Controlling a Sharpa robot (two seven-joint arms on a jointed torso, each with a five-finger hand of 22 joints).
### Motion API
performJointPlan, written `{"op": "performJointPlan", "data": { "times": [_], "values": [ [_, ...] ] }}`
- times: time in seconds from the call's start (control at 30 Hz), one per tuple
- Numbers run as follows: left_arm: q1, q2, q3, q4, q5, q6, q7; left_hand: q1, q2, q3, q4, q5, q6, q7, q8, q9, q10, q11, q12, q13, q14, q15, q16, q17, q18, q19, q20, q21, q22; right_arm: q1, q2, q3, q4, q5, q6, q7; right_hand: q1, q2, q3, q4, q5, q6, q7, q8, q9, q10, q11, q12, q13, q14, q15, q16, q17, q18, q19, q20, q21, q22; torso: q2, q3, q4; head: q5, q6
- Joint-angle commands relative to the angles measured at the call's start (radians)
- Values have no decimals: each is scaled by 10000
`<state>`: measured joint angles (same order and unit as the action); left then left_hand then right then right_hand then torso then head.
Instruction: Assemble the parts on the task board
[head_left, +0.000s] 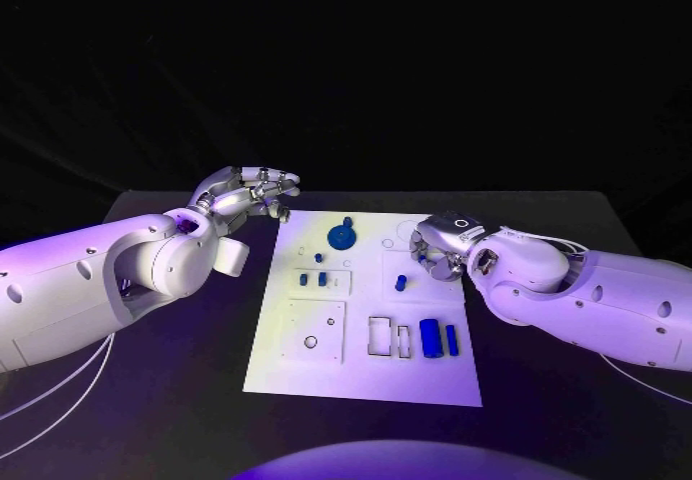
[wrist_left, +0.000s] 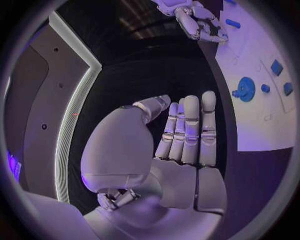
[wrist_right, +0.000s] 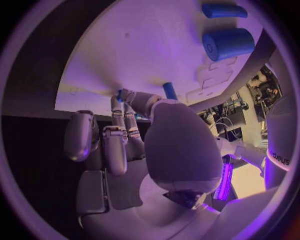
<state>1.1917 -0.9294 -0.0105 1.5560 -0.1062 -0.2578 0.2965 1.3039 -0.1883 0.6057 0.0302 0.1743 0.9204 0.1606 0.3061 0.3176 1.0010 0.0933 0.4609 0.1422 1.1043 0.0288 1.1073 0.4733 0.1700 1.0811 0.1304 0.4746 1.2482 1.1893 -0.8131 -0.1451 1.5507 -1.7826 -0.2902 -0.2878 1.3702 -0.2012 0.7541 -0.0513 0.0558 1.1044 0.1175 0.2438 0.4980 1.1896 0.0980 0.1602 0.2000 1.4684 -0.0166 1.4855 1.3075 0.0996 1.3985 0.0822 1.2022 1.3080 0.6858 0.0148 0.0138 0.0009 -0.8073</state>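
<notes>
Head view: black table (head_left: 577, 400) around task board (head_left: 368, 375)

My black table (head_left: 173, 400) carries one flat thing, the white task board (head_left: 361, 375), lying in its middle with its long side running away from me. My left hand (head_left: 248, 192) hovers over the table just beside the board's far left corner, and my right hand (head_left: 440, 248) reaches over the board's right edge. Bare tabletop flanks the board on both sides.
</notes>
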Motion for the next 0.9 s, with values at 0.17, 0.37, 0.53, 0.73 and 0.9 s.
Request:
{"op": "performJointPlan", "data": {
  "times": [0.17,0.37,0.53,0.73,0.9],
  "values": [
    [8,41,7,-21,-106,178,-12,97,-31,5,-58,60,-26,-39,30,11,-17,15,28,-11,-4,-59,-54,-13,119,24,-10,-38,-9,113,-194,64,415,-220,-376,-195,31,132,49,1,-25,37,-7,64,13,572,-469,68,250,653,-78,51,898,-126,20,-31,95,321,-3,-5,-4,-16,20],
    [8,66,6,-49,-109,196,-19,96,-27,4,-59,63,-26,-35,34,12,-22,19,25,-13,-5,-57,-56,-17,118,27,-10,-42,-10,288,-412,120,898,-166,-570,-218,30,130,50,-1,-26,39,-8,66,15,575,-470,68,251,656,-78,58,912,-129,26,-31,108,330,-5,-12,0,-7,38],
    [8,84,6,-59,-108,214,-26,96,-27,4,-59,63,-26,-35,34,12,-22,19,25,-13,-5,-57,-56,-17,118,27,-10,-42,-10,370,-510,151,1323,-84,-698,-215,25,124,50,-4,-26,45,-9,69,19,582,-471,67,255,657,-79,60,917,-131,31,-32,118,338,9,-8,-1,23,58],
    [8,123,6,-74,-107,265,-42,89,-19,0,-57,79,-33,-27,36,13,-34,28,19,-18,-7,-52,-61,-25,115,32,-10,-50,-13,384,-333,166,1921,44,-872,-130,21,117,54,-11,-19,54,-13,74,24,592,-474,66,261,656,-80,58,911,-134,36,-32,131,348,12,9,1,171,80],
    [7,174,6,-94,-107,301,-43,89,-19,0,-57,79,-33,-27,36,13,-34,28,19,-18,-7,-52,-61,-25,115,32,-10,-50,-13,325,30,169,2179,154,-900,-39,18,116,59,-15,-11,57,-14,76,27,598,-475,63,266,652,-81,48,889,-131,30,-32,120,342,4,2,13,280,31]
  ]
}}
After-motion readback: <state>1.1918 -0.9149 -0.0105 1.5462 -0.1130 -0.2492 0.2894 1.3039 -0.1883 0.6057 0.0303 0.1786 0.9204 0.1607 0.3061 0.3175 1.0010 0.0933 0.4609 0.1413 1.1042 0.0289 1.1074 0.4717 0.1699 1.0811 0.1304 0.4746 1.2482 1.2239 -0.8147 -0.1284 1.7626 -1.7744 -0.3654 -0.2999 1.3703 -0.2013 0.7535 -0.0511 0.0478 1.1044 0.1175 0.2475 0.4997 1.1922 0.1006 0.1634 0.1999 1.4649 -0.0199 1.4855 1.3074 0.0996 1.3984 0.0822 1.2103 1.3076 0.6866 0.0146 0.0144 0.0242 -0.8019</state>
